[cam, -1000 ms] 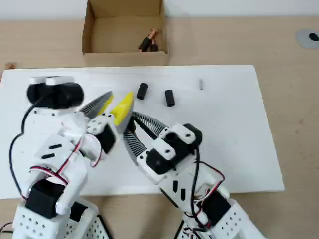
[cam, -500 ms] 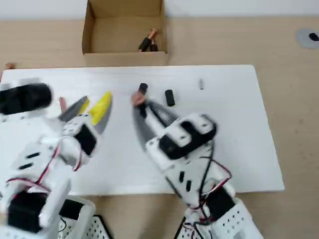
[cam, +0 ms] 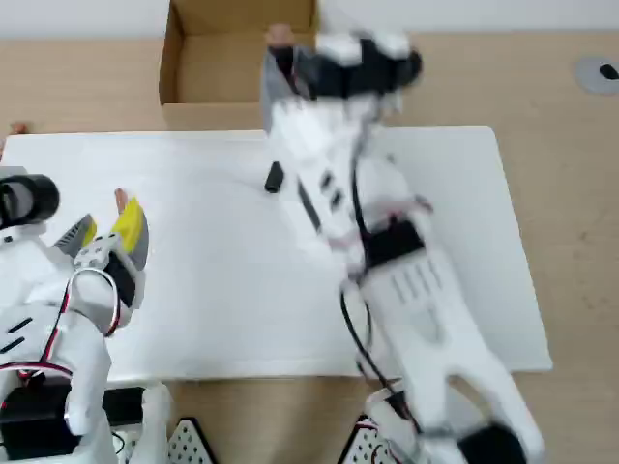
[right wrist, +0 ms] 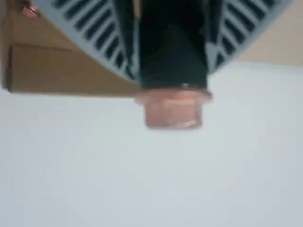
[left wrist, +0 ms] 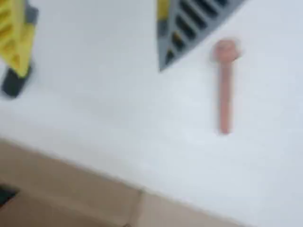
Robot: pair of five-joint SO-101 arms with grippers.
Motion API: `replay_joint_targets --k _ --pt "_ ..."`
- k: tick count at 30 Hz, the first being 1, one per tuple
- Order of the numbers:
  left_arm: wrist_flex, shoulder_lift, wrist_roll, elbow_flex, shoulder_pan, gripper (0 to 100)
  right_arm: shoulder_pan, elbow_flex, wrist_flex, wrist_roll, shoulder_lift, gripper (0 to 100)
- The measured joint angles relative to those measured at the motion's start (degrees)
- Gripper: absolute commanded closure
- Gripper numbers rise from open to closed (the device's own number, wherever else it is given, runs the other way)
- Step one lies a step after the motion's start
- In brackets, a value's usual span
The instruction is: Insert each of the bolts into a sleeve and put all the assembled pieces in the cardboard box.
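My right gripper hangs over the cardboard box, by its right wall. It is shut on a black sleeve with a copper bolt in it, and the bolt's head sticks out past the fingertips. My left gripper stands open at the left of the white board, with one yellow and one grey finger. A loose copper bolt lies on the board just beyond its tips. A loose black sleeve lies near the board's far edge.
The box stands on the wooden table beyond the board's far edge. A bit of copper shows inside the box. The right arm stretches across the board's middle and hides what lies under it. The board's front and right parts are bare.
The right arm has swung from the board's middle up to the box, carrying the sleeved bolt. The left arm has drawn back to the left, its gripper open near the loose bolt.
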State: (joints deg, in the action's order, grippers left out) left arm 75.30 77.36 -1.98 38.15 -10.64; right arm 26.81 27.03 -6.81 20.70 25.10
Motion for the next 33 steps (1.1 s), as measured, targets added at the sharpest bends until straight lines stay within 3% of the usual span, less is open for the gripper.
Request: replay_joint_targets --k 8,17,26,28,33 --pt "4.4 0.09 8.62 0.0 -1.32 81 -5.01 -30.51 0.0 2.37 -37.1 98.9" --pt "4.48 0.09 9.49 0.0 -1.32 81 -5.36 -62.15 -4.66 2.37 -70.33 98.9" --pt "4.48 0.09 9.49 0.26 -1.32 81 -5.36 -89.32 -10.99 -6.68 -97.32 98.5" --pt "4.48 0.0 9.49 1.85 -1.32 81 -5.36 -94.77 -14.07 -8.62 -101.01 95.6" --pt "4.48 -0.35 9.49 5.36 -1.32 81 -5.36 -106.9 -23.38 -9.93 -106.37 76.6"
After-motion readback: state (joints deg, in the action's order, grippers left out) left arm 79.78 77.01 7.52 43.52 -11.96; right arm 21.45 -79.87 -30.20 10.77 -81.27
